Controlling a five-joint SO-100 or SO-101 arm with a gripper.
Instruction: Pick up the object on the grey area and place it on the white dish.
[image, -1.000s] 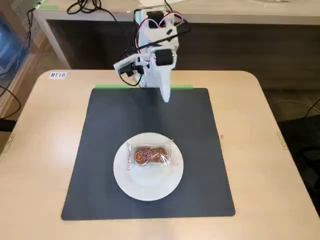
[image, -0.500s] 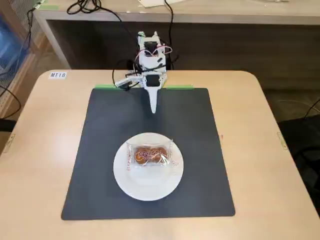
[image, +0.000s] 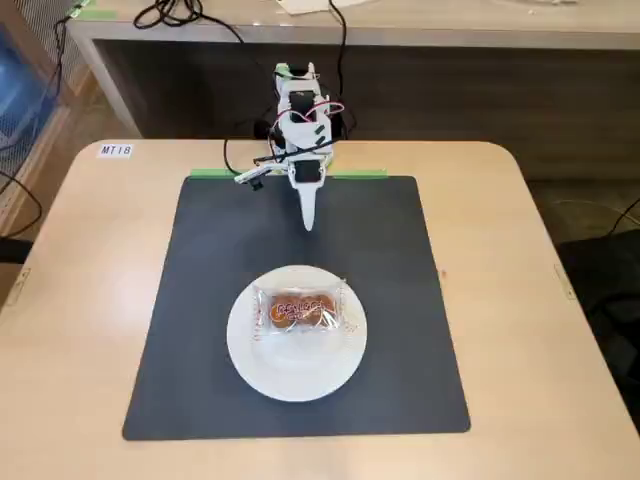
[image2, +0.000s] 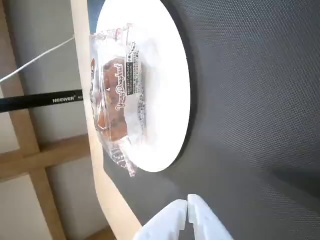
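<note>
The object (image: 303, 311), a small clear packet with a brown-orange pastry and printed lettering inside, lay flat on the white dish (image: 296, 375), slightly toward the dish's far side in the fixed view. In the wrist view the object (image2: 116, 97) showed its label side up and reached from near the dish's (image2: 167, 75) top edge to near its lower rim, with one crimped end of the wrapper just overhanging the rim. The dish sat on the grey area (image: 200, 300), in the near half of the mat and roughly midway between the bench's left and right edges. The grey area covered most of the middle of the beige bench (image: 90, 250), its far edge meeting a green tape strip (image: 358, 174) near the bench's far edge.

The gripper (image: 308, 222) hung over the far part of the mat, well apart from the dish, pointing down toward the mat. In the wrist view the gripper (image2: 187, 202) had its white fingertips pressed together with nothing between them.
</note>
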